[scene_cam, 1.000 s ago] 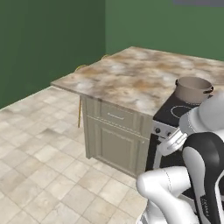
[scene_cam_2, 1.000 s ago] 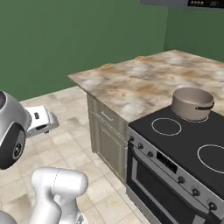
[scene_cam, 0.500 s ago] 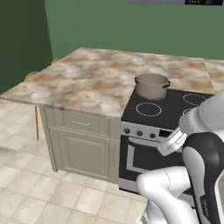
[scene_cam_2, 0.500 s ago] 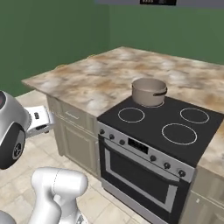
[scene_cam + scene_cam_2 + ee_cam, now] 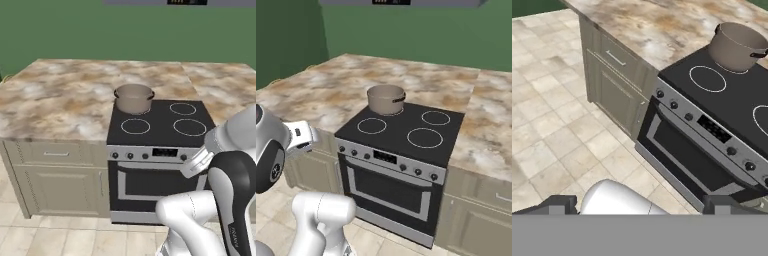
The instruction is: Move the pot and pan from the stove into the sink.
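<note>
The pot, wide and brownish-grey with two small dark handles, stands upright on the back left burner of the stove. The other white burner rings are bare. The pan and the sink are out of view. My gripper hangs low in front of the oven, well short of the pot. It is open, its two dark fingertips far apart with nothing between them.
A marbled counter runs to the left of and behind the stove, and on to its right. Beige cabinets stand below it. Tiled floor lies in front. A hood hangs above.
The whole picture has shifted: the base has moved, and the stove now sits in the middle of both base views. The pot has kept its burner and the gripper has stayed open.
</note>
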Motion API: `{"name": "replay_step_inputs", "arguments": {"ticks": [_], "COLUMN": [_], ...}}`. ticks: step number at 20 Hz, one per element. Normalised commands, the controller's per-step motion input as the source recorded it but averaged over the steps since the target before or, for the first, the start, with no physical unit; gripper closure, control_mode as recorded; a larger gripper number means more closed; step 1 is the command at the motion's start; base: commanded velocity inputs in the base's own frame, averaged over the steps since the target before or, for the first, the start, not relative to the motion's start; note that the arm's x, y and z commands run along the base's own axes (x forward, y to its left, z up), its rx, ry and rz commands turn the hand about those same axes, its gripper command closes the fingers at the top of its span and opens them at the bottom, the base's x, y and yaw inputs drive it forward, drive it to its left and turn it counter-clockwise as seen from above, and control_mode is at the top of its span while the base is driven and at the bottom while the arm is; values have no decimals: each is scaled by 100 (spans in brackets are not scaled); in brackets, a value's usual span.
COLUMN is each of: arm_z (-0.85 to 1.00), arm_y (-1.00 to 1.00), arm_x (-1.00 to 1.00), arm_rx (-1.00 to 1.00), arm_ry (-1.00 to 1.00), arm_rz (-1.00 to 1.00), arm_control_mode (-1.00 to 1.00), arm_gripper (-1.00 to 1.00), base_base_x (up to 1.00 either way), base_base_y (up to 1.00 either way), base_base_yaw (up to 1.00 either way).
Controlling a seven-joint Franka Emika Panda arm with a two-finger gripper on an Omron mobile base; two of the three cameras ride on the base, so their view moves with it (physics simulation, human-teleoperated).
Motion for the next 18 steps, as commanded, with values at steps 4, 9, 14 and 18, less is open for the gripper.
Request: {"name": "replay_step_inputs", "arguments": {"ticks": [4, 9, 14, 18], "arm_z": [0, 0, 0, 0], "arm_y": [0, 0, 0, 0], "arm_x": [0, 0, 0, 0], "arm_rx": [0, 0, 0, 0], "arm_ry": [0, 0, 0, 0], "arm_rz": [0, 0, 0, 0], "arm_control_mode": [100, 100, 100, 100], "arm_gripper": [-100, -100, -100, -100], "base_base_x": [0, 0, 0, 0], "base_base_y": [-6, -7, -6, 0], "base_base_yaw": [-40, -38, -37, -33]}}
